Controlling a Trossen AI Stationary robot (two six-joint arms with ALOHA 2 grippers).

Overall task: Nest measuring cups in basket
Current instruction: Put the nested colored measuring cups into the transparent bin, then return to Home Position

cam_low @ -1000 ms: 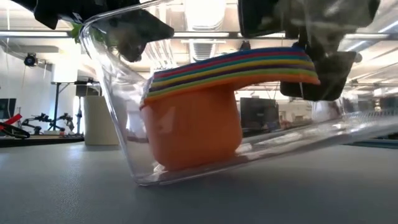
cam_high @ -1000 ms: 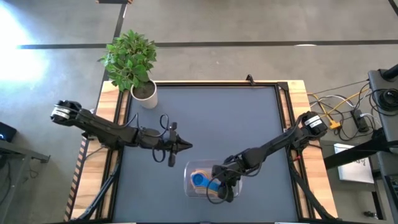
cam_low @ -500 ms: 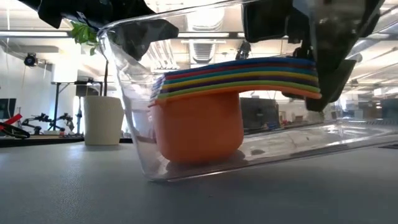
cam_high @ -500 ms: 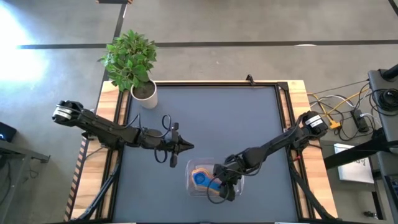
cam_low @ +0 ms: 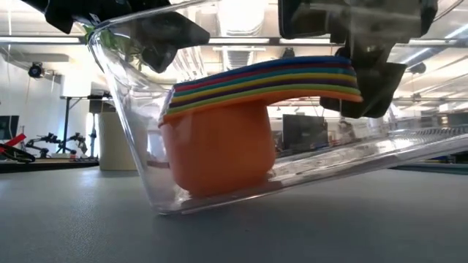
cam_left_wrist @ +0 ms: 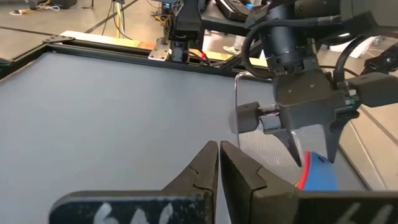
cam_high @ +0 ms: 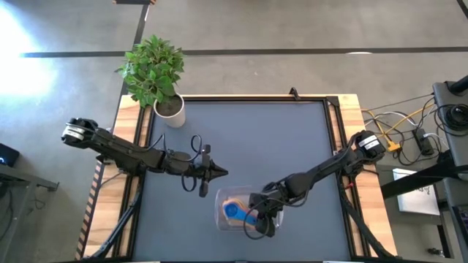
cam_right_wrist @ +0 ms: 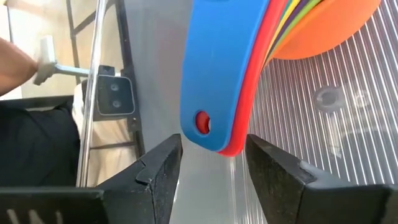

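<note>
The nested measuring cups (cam_low: pixel 219 150) sit in the clear basket (cam_low: pixel 128 124), orange outermost and blue on top (cam_high: pixel 234 211), with their stacked handles (cam_low: pixel 292 77) pointing toward the table's right. The basket is tilted: its left end rests on the table and its right end is raised. My right gripper (cam_right_wrist: pixel 214 165) is open over the basket's right end (cam_high: pixel 257 223), one finger on either side of the handles' free end (cam_right_wrist: pixel 208 124). My left gripper (cam_high: pixel 221 173) is shut and hovers just beyond the basket (cam_left_wrist: pixel 219 152). My right gripper comes from above and from the right, with its fingers (cam_low: pixel 373 88) beside the handles' free end. No gap shows between the handles and the right-hand finger in the right wrist view. I cannot tell whether it touches the raised basket.
A white plant pot (cam_high: pixel 170 109) stands at the table's far left corner. The dark mat (cam_high: pixel 278 139) lies bare between it and the basket. Cables and gear (cam_high: pixel 409 135) lie beyond the right edge. A person's arm (cam_right_wrist: pixel 15 62) shows beyond the table in the right wrist view.
The basket with the stack has rocked. Half a second ago it lay flatter and a little farther toward the table's right. It has since slid back left, and its right end has tipped up again. My right gripper has moved with it.
</note>
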